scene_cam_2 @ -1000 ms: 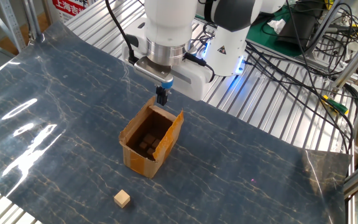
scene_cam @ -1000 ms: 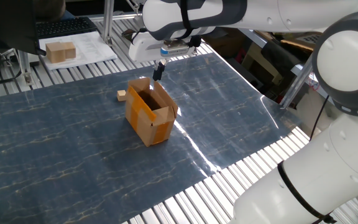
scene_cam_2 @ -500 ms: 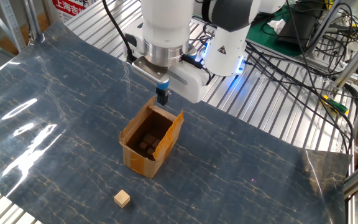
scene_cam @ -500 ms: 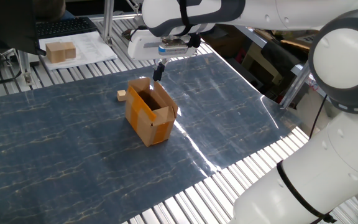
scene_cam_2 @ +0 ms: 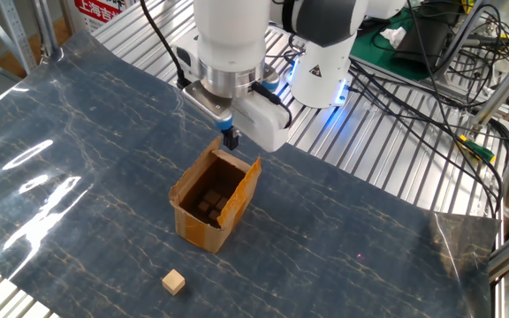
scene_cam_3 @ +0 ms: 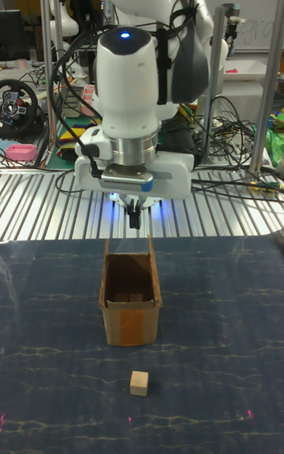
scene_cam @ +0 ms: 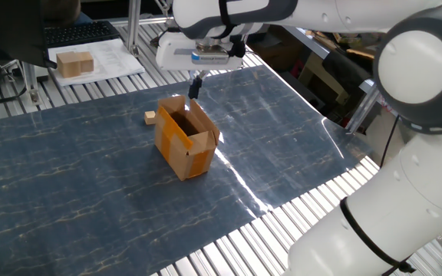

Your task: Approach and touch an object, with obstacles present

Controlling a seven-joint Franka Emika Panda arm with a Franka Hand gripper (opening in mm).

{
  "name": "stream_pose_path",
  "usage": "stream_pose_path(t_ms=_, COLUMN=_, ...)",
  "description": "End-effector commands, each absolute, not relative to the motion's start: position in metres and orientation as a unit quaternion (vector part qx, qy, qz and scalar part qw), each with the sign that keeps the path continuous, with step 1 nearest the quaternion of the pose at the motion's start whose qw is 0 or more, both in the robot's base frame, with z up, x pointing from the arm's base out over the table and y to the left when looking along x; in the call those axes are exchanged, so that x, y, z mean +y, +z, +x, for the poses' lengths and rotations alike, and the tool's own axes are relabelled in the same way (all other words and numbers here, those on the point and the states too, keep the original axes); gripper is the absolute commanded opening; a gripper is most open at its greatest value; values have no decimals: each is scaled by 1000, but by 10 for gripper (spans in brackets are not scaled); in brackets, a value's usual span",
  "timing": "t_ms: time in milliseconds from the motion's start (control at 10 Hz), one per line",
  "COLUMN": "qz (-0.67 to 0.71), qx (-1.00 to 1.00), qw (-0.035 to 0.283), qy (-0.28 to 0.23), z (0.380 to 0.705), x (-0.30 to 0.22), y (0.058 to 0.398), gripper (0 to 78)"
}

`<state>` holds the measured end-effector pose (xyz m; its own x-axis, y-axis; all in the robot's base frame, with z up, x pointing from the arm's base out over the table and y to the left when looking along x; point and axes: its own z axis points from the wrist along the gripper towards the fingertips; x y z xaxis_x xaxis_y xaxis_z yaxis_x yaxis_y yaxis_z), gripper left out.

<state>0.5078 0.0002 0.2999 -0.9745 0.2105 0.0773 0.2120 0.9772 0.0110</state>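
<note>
A blue marbled mat (scene_cam: 90,176) covers the slatted metal table (scene_cam_2: 396,168). A larger tan block (scene_cam: 74,63) rests on white paper (scene_cam: 117,57) beside a keyboard (scene_cam: 79,32).

Arm: white Franka with dark grey joint bands, reaching from its base across the scene; the big rounded elbow sits near the camera at the right of one fixed view.
Wrist: vertical, flange facing straight down, a blue light glowing on the link above it in the tall fixed view.
Hand body: white block set crosswise under the flange, level.
Gripper (scene_cam: 194,89) (scene_cam_2: 230,140) (scene_cam_3: 136,219): points straight down, hanging in the air.
Fingers (scene_cam_3: 135,216): dark, thin, drawn together so they read as a single narrow tip; nothing between them.
</note>
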Motion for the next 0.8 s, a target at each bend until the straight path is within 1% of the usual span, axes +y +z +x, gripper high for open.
stream_pose_path(t_ms=100, qz=-113, qx=-993, qw=37, qy=-12, z=530, x=-2, y=307, gripper=0)
stream_pose_path(t_ms=500, qz=-114, qx=-993, qw=34, qy=-10, z=547, x=-5, y=312, gripper=0)
stream_pose_path(t_ms=800, qz=-108, qx=-994, qw=24, qy=-12, z=556, x=-6, y=308, gripper=0)
